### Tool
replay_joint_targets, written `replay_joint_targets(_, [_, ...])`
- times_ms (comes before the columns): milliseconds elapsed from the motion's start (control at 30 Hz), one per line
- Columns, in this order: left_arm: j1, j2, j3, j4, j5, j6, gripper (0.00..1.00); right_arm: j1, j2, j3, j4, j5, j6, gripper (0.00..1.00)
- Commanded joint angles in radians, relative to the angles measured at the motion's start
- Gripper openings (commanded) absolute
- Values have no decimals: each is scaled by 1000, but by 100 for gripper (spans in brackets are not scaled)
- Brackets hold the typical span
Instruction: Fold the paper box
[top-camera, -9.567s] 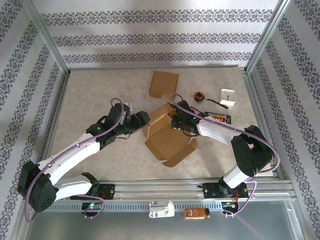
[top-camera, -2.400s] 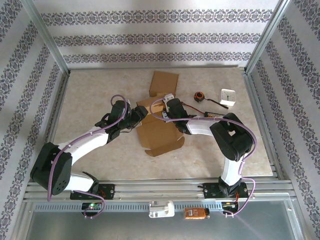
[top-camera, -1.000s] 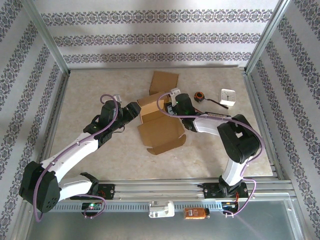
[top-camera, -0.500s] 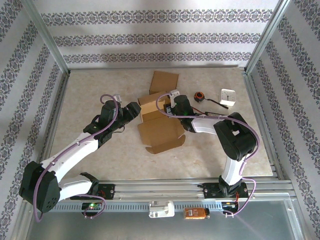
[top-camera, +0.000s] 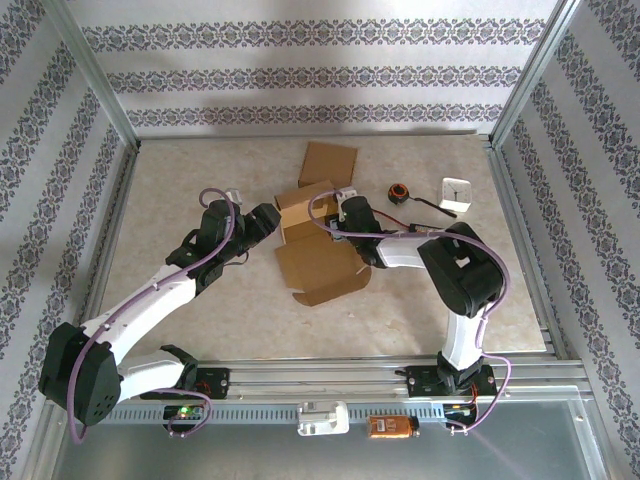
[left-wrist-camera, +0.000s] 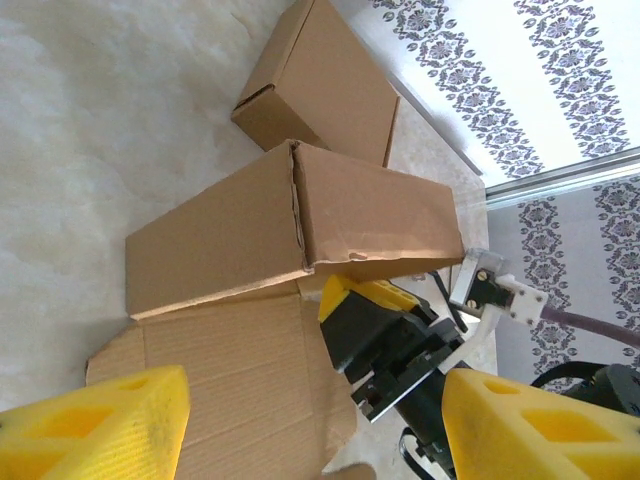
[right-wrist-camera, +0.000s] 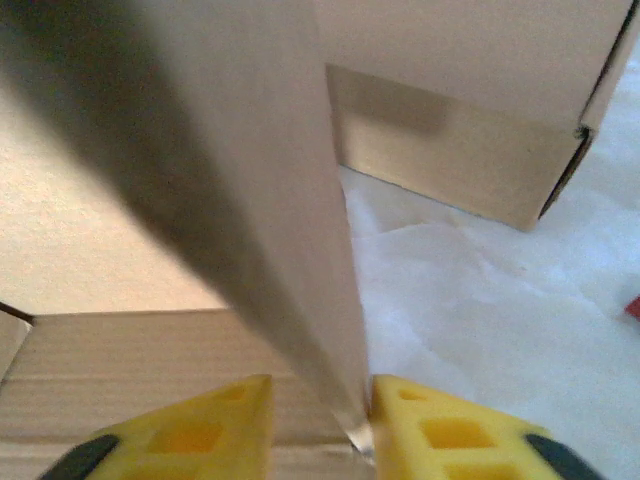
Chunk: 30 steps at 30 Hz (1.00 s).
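Yellow fingers (right-wrist-camera: 200, 430) of the right gripper (right-wrist-camera: 320, 390) straddle the lower edge of one upright flap (right-wrist-camera: 250, 200) with only a narrow gap between them. Whether they already pinch it I cannot tell. The left gripper (left-wrist-camera: 310, 400) hangs just left of the work, its yellow pads spread wide and nothing between them. Near the middle of the pale marbled tabletop (top-camera: 180, 170) lies the brown corrugated cardboard box blank (top-camera: 322, 262), the task's thing, and it looks to me less than half made. The far strip is bent up into a long low wall (left-wrist-camera: 290, 225), creased into two sections. The big near panel lies flat on the table with its tabs and notched edge spread out, a side wall stands on the left, and nothing appears tucked or locked. By my reckoning the remaining walls have to be raised, the end flaps turned inward and the large panel brought over as a lid. Just behind the raised wall lies a smaller closed brown cardboard carton (top-camera: 328, 162); I cannot tell whether the two touch. It seems finished and in need of nothing. Off to the right, well apart from the folding, sit a small white square clock (top-camera: 455, 192) and a little black-and-orange round object (top-camera: 398, 191) that I cannot identify.
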Motion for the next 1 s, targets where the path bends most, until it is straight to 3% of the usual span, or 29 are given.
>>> replay_joint_targets(0, [12,-13,-14,-17,-2,7,68,4,27,25,-3,31,41,20])
replay_joint_targets(133, [14,-3,-13,-26,-10,39,68,4,8,11,-2,27,23,16])
replay_joint_targets(267, [15,4,-10,-26,-16,62,68,3,-65,-29,-26,24,-33,32])
replay_joint_targets(433, [19,-1,19,-61,-34,128,69,2,-200,-120,-75,8,-68,40])
replay_joint_targets(667, [30,-9,123,-166,-27,375,70,-60,-311,-163,-137,-205,47,49])
replay_joint_targets(800, [32,-32,161,-199,-18,469,72,-44,-262,-89,-130,-166,-69,52])
replay_joint_targets(967, [33,-76,131,-201,-33,467,73,-44,-96,70,-135,-111,-108,51])
